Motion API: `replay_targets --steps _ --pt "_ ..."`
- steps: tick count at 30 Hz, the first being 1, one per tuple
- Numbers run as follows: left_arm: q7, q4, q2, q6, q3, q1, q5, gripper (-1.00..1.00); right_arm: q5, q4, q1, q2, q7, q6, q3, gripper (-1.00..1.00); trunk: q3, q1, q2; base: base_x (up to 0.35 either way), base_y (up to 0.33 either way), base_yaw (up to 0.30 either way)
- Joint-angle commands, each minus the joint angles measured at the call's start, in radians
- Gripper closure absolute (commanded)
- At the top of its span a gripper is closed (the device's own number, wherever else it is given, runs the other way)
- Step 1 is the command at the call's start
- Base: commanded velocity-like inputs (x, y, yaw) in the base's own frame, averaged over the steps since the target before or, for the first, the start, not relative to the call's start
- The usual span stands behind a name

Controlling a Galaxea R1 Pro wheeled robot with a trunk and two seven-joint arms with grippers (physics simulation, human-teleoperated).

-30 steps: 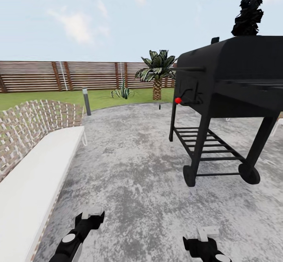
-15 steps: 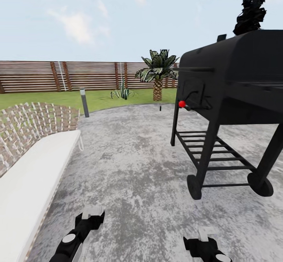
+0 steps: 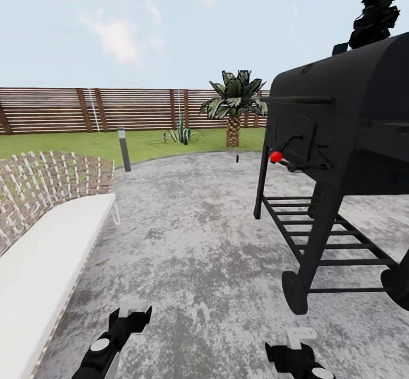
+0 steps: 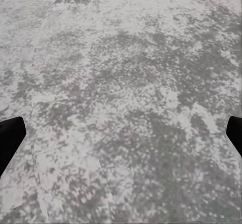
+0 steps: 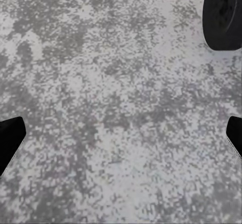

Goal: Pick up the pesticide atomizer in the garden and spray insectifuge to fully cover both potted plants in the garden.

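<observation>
On the mottled grey stone patio [image 3: 193, 242] I am looking ahead with both arms hanging low: the left end effector [image 4: 121, 133] and the right end effector [image 5: 121, 133] are each showing their fingers spread wide, empty, over bare paving. A black barbecue grill [image 3: 341, 140] is standing at the patio's right side, a white cushioned wicker lounger [image 3: 45, 242] at its left edge. Beyond the patio's far edge, the garden lawn [image 3: 85, 143] is stretching to the wooden fence [image 3: 62, 109], with a palm-like plant [image 3: 234, 103] near it.
</observation>
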Motion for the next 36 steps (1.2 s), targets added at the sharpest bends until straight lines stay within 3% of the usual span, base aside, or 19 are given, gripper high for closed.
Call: replay_targets --steps 1,19,36 --pt "0.0 -0.002 0.0 0.006 0.0 0.0 0.0 -1.0 0.002 -0.001 0.0 0.0 0.0 0.005 0.0 -1.0 -0.001 0.0 0.0 0.346 0.0 0.003" --pt "0.0 -0.002 0.0 0.006 0.0 0.0 0.0 -1.0 0.002 -0.001 0.0 0.001 -0.002 0.005 -0.002 -1.0 -0.001 0.0 0.0 0.346 0.0 0.002" --pt "0.0 -0.002 0.0 0.006 0.0 0.0 0.0 -1.0 0.002 -0.001 0.0 0.001 -0.001 0.005 -0.001 -1.0 -0.011 0.0 0.0 0.346 0.0 0.114"
